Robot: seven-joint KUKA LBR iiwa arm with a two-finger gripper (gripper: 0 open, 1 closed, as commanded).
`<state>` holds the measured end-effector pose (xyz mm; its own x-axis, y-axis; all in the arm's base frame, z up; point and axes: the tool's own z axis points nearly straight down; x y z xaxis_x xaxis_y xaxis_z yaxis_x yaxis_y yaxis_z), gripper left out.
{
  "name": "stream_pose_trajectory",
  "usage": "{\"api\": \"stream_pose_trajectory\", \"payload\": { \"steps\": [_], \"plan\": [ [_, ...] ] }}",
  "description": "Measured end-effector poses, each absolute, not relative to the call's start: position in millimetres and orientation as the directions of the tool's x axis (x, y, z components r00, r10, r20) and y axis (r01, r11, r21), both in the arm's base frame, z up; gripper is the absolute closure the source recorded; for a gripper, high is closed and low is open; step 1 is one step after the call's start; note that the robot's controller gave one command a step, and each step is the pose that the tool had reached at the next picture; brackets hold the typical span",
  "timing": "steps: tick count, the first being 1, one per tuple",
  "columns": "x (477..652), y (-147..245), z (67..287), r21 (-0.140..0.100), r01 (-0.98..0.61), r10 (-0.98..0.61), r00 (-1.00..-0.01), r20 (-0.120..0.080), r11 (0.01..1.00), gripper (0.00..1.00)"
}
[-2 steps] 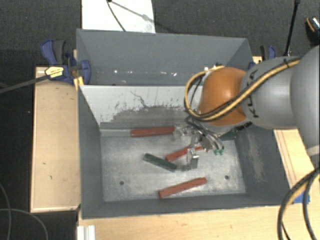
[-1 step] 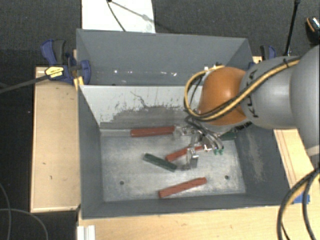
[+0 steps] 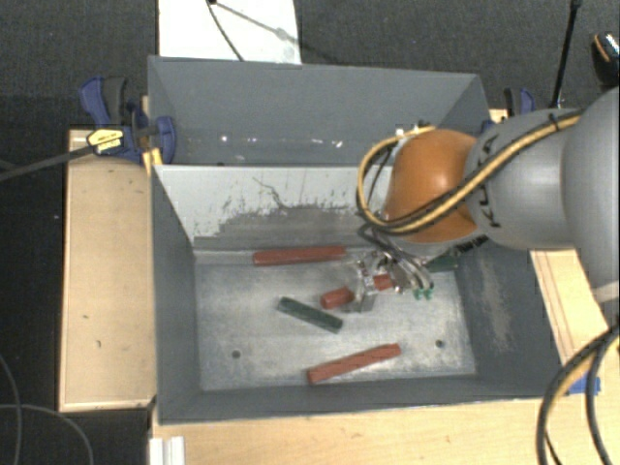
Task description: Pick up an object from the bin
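A: Progress?
B: Nothing is seen lifted. The bin [image 3: 179,298] is entered from 3 o'clock. The gripper [image 3: 368,294] is low over the floor, at 1 o'clock of centre. Open or closed cannot be told.
A: Nearest thing?
B: A short red piece [image 3: 336,298], lying just at 9 o'clock of the gripper. Grasp and lift are judged still to be done.
A: Room?
B: The back wall is near at 12, with a long red stick [image 3: 300,255] laid along it. A second red stick [image 3: 354,363] at 6 and a green stick [image 3: 310,315] at 8 are both apart. Upward is judged free.

Grey bin [image 3: 242,356]: red sticks [image 3: 354,363], green stick [image 3: 310,315]
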<state>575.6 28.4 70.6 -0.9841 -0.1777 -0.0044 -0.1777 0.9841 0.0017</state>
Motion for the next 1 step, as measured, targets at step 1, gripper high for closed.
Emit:
{"api": "stream_pose_trajectory", "payload": {
  "steps": [1],
  "plan": [
    [577.9, 28.6, 138.5, -0.001, -0.174, -0.174, -0.985, -0.009, 0.985, 1.00]
  ]
}}
